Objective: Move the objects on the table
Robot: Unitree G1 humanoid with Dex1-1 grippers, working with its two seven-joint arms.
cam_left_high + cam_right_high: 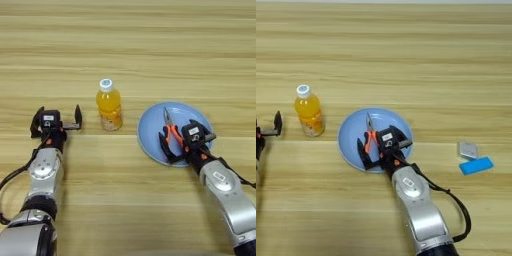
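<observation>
Right eye view: my right gripper (377, 145) straddles the pliers (370, 134) on the blue plate (398, 122), fingers spread. I should centre on the handles, then close squarely.

Two head-mounted views look steeply down on the table (150, 50) from close above the robot's arms. Both share the bottle (109, 105) and plate (351, 131). The left view reaches further left, the right view further right, taking in the blue block (476, 165).
</observation>
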